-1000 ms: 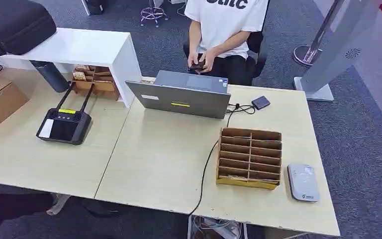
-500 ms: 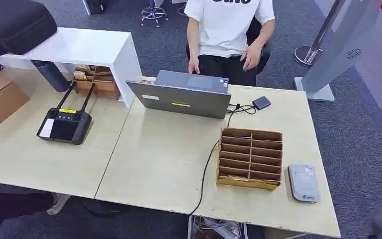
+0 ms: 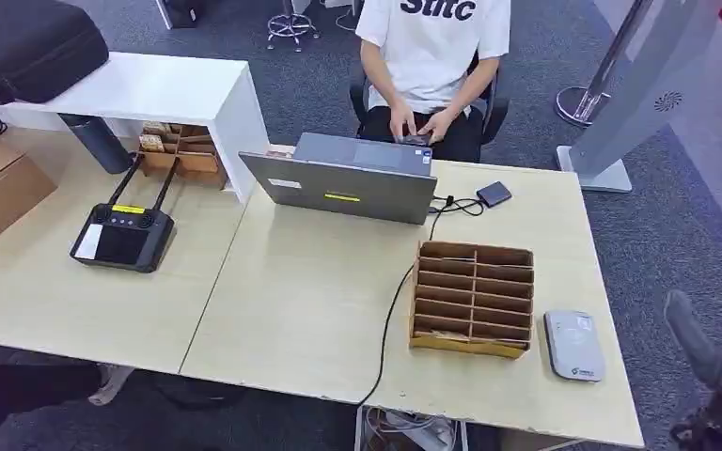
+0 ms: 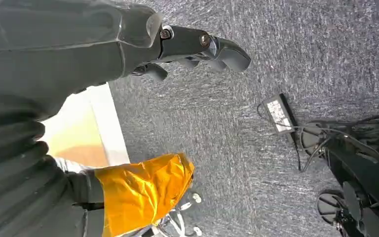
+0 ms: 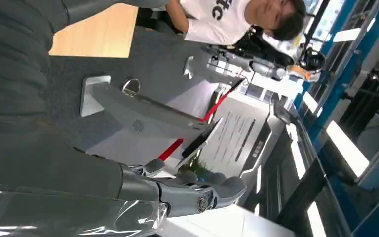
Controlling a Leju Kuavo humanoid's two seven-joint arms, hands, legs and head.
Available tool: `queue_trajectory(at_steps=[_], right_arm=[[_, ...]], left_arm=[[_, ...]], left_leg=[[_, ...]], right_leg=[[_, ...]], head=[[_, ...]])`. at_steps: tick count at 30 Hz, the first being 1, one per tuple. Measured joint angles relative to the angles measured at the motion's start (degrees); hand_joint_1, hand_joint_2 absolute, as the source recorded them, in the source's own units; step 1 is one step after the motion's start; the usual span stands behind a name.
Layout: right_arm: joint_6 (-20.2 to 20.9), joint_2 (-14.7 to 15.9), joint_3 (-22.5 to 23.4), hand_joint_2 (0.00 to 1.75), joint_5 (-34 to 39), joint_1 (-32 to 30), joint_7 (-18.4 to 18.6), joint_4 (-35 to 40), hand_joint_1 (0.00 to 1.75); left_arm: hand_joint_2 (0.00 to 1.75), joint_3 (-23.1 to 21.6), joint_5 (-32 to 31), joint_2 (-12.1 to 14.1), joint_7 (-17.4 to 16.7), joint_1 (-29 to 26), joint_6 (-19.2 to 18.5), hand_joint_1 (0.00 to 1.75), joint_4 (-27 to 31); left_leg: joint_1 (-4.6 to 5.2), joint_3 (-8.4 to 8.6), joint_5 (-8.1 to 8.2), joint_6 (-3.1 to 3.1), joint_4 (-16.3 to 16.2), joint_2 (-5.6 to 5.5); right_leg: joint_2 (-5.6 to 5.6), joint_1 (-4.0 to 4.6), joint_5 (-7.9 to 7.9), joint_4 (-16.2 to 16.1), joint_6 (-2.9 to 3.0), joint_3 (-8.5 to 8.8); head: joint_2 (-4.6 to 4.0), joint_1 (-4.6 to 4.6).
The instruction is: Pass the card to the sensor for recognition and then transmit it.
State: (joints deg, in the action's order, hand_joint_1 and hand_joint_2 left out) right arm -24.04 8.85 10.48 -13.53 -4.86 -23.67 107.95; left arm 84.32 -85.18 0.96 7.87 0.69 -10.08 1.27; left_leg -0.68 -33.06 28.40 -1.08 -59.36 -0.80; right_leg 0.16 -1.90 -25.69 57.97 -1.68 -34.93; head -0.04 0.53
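Bare counter between laptop and near edge: open passage. Cardboard sorter stands upright just left of the grey card sensor, blocking approach from that side. Black cable trails across the counter beside the sorter. Right hand is raised well above the counter, out beyond its right edge, away from the sensor, nothing between them.

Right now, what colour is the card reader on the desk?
Light grey card reader, clearest in the head view.
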Motion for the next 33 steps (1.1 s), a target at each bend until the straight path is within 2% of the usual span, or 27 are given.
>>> queue_trajectory(at_steps=[4,7,10,13,16,19,28,33], right_arm=[[-0.7,3.2,-2.9,1.75,-1.9,0.7,0.5,-0.4,0.00],[-0.6,5.6,-6.0,1.75,-10.2,3.7,3.2,-1.5,0.00],[1.2,7.3,-11.4,1.75,-19.3,10.6,7.3,-5.1,0.00],[4.2,8.2,-18.9,1.75,-25.5,21.5,11.4,-10.9,0.00],[7.9,8.2,-27.6,1.75,-29.4,33.4,15.3,-18.9,0.00],[9.1,7.8,-33.3,1.75,-30.7,41.8,17.1,-24.6,0.00],[9.7,7.2,-39.8,1.75,-32.5,48.3,19.4,-30.7,0.00],[11.7,4.0,-43.0,1.75,-34.7,55.3,21.4,-39.2,0.00]], left_arm=[[1.75,-0.1,0.0,0.0,0.1,-0.3,-0.1,0.00,0.0],[1.75,-0.7,-0.2,-0.1,0.1,-0.2,0.2,0.00,0.0],[1.75,-1.7,-0.4,-0.2,0.2,0.6,0.5,0.00,0.0],[1.75,-3.1,-0.7,-0.5,0.2,1.8,0.8,0.00,0.0],[1.75,-5.0,-0.7,-0.9,0.2,3.1,1.7,0.00,0.0],[1.75,-6.4,-0.7,-1.1,0.0,3.8,1.9,0.00,0.0],[1.75,-8.4,-0.7,-1.5,-0.5,3.9,2.1,0.00,0.0],[1.75,-10.4,-0.7,-1.6,-2.4,4.6,2.0,0.00,0.0]], left_leg=[[-0.02,-0.03,0.00,-0.01,0.0,0.02],[-0.02,-0.07,0.00,-0.01,0.0,0.14],[-0.02,-0.04,-0.01,-0.01,0.0,0.25],[-0.02,-0.11,-0.24,-0.02,0.0,0.32],[-0.02,-0.18,-0.54,-0.03,0.0,0.28],[-0.03,-0.24,-0.62,-0.04,0.0,0.06],[-0.02,-0.46,-0.59,-0.02,0.0,-0.01],[-0.02,-0.44,-0.61,-0.03,0.0,0.00]], right_leg=[[0.02,0.01,0.00,0.0,0.01,0.01],[0.13,0.01,0.02,0.0,0.03,-0.02],[0.25,0.01,0.09,0.0,0.00,-0.03],[0.33,0.00,0.34,0.1,0.02,-0.10],[0.32,0.01,0.57,0.1,0.01,-0.24],[0.14,0.03,0.60,0.1,-0.02,-0.28],[0.05,0.01,0.60,0.0,-0.02,-0.39],[0.05,0.01,0.61,0.0,-0.02,-0.41]], head=[[0.00,0.00],[0.00,0.00],[0.00,-0.02],[0.00,0.02],[0.00,-0.02],[0.00,0.00],[0.00,-0.02],[0.00,0.00]])
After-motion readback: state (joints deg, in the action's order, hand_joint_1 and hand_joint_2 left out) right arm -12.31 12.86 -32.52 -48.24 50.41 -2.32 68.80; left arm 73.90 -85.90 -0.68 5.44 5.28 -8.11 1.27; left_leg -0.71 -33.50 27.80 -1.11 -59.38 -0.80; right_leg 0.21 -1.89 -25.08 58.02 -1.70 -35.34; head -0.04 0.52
